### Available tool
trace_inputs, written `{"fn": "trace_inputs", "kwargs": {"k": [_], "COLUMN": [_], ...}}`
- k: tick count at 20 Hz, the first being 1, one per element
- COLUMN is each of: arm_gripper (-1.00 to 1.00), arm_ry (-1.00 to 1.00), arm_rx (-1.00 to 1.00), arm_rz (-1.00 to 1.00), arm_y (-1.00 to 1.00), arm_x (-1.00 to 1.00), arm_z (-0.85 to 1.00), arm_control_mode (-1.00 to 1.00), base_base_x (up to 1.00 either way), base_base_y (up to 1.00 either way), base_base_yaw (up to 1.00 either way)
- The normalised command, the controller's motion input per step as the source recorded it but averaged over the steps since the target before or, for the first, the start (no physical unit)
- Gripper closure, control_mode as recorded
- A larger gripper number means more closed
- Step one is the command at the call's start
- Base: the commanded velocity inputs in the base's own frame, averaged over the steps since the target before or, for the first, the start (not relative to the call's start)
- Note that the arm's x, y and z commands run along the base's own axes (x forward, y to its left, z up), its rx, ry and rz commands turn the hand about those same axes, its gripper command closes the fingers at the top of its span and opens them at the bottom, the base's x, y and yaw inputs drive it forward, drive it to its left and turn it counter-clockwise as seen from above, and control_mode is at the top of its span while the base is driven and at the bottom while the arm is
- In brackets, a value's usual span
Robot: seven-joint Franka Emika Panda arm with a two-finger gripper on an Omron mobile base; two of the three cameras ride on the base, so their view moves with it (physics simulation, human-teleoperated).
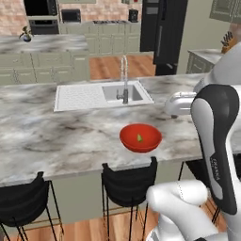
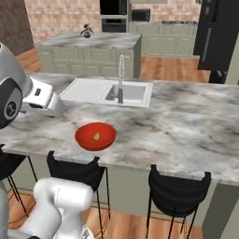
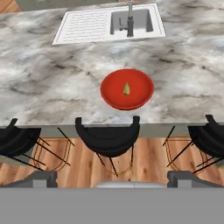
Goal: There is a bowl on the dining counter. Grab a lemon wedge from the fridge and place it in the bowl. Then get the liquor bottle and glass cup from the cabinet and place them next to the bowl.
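Observation:
A red bowl [image 1: 150, 141] [image 2: 106, 138] [image 3: 111, 94] sits on the marble dining counter [image 1: 56, 136] [image 2: 186, 130] [image 3: 48, 83] near its front edge. The small yellow-green lemon wedge [image 1: 139, 138] [image 2: 96, 136] [image 3: 126, 89] lies in the middle of the bowl. My gripper [image 3: 113, 179] hangs back over the stools, apart from the bowl, open with nothing between its fingers. The black fridge [image 1: 162, 30] [image 2: 219, 32] stands at the far back, doors open. A sage-green wall cabinet [image 1: 223, 10] shows at the top right. The liquor bottle and glass cup are out of view.
An inset sink [image 1: 103, 95] [image 2: 109, 91] [image 3: 109, 24] with a tall steel tap [image 1: 124, 80] lies behind the bowl. Black stools [image 1: 128, 181] [image 2: 177, 189] [image 3: 107, 138] line the counter's near side. A second island [image 1: 42, 52] stands behind, and a knife block [image 1: 229, 42] at right.

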Motion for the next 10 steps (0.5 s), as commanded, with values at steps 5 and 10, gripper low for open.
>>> {"fn": "trace_inputs", "kwargs": {"k": [5, 10], "arm_gripper": [-1.0, -1.0], "arm_ry": [0.0, 0.0], "arm_rx": [0.0, 0.0], "arm_rz": [0.0, 0.0], "arm_y": [0.0, 0.0], "arm_x": [0.0, 0.0], "arm_z": [0.0, 0.0], "arm_control_mode": [1.0, 1.0], "base_base_x": [-1.0, -0.92], "base_base_y": [0.99, 1.0], "base_base_yaw": [0.0, 0.0]}}
